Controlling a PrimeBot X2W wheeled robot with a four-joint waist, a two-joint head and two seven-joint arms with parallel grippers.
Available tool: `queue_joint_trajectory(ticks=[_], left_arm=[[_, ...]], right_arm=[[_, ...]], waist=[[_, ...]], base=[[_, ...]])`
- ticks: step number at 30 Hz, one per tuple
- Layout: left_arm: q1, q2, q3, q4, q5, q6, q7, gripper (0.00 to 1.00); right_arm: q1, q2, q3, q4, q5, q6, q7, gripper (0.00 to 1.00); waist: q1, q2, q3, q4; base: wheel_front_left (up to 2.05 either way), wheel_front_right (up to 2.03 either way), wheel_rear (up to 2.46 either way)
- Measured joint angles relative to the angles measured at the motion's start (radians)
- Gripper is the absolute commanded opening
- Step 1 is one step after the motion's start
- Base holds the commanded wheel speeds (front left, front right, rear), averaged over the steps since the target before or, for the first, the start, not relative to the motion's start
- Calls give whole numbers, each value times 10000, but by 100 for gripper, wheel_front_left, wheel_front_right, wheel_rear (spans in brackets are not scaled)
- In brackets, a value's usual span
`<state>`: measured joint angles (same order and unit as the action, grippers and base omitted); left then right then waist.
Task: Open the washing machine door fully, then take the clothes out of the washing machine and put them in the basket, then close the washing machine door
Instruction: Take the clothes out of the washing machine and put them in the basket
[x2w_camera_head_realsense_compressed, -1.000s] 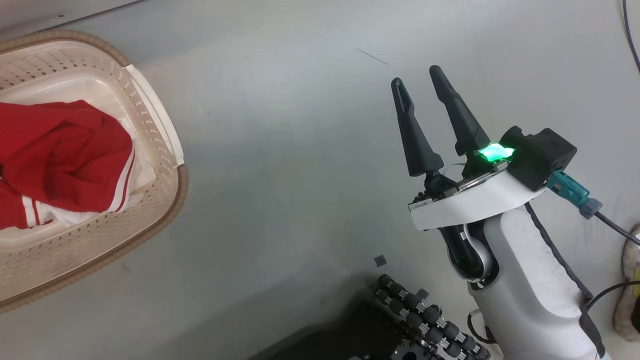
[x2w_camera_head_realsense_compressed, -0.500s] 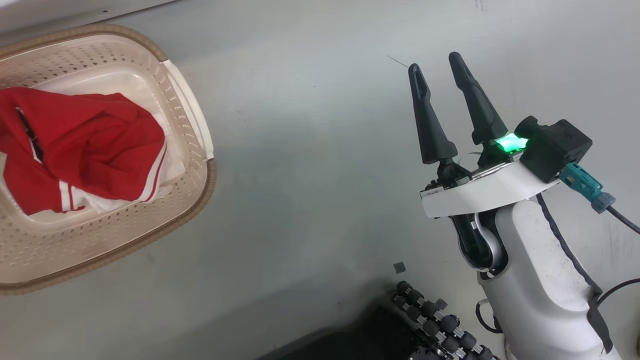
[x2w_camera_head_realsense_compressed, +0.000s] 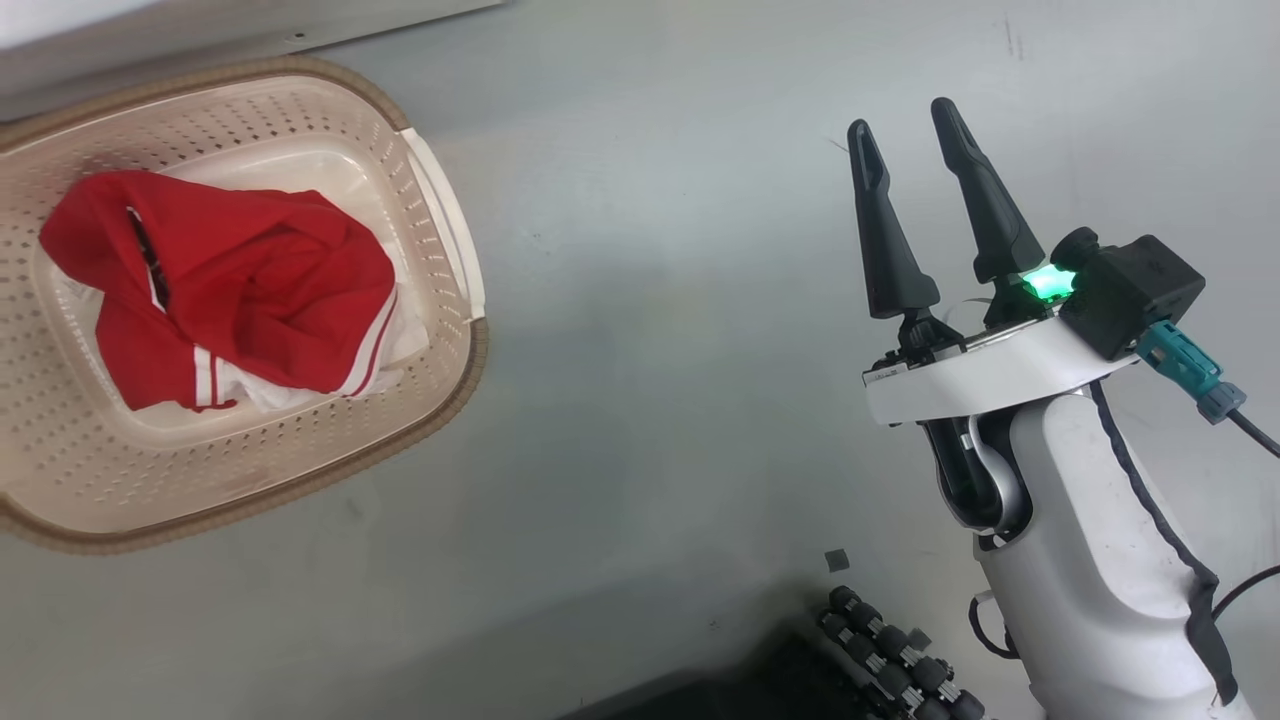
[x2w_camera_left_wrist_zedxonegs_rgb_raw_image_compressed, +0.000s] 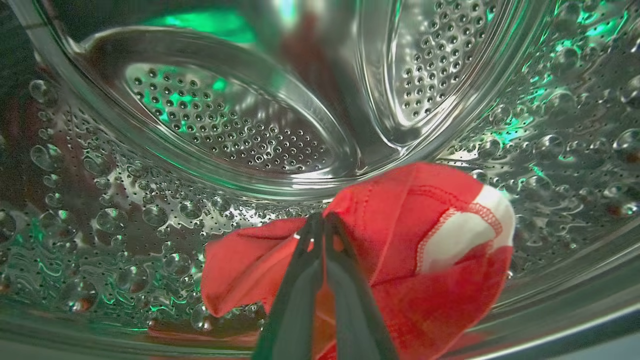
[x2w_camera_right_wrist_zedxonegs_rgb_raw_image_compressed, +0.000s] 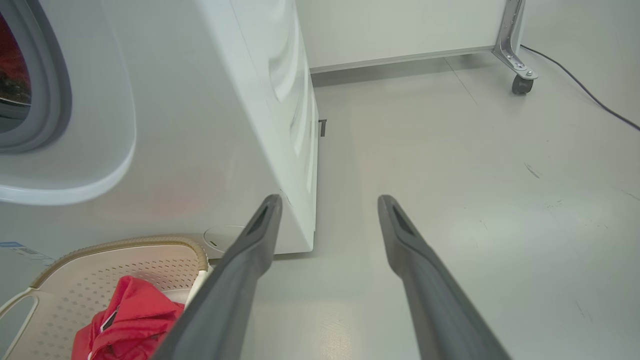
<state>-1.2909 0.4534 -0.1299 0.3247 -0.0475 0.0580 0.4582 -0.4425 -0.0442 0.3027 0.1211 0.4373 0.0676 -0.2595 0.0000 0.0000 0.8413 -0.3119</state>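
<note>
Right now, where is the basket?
In the head view the basket sits on the floor at the left, holding red clothes, well apart from the right gripper; the right wrist view shows it in front of the washing machine.

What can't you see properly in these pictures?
- Left wrist view: the bottom edge and the left gripper hide the rest of the red garment in the drum.
- Head view: the clothes hide the floor of the basket.
- Right wrist view: the left edge cuts off the opening of the washing machine.
</note>
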Motion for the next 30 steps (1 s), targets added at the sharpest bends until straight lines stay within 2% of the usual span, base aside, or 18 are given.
queue_joint_trajectory(ticks=[13,30], left_arm=[[1920,-1057,514,-930,-600,408,-2535,0],[5682,-2569,867,-2073,-857,527,-5354,0]], right_arm=[[86,-13,-412,163,-493,4,0,100],[960,-63,-867,462,-1068,19,0,100]], waist=[[0,0,-674,544],[-1,0,-2146,1316]], base=[[0,0,0],[0,0,0]])
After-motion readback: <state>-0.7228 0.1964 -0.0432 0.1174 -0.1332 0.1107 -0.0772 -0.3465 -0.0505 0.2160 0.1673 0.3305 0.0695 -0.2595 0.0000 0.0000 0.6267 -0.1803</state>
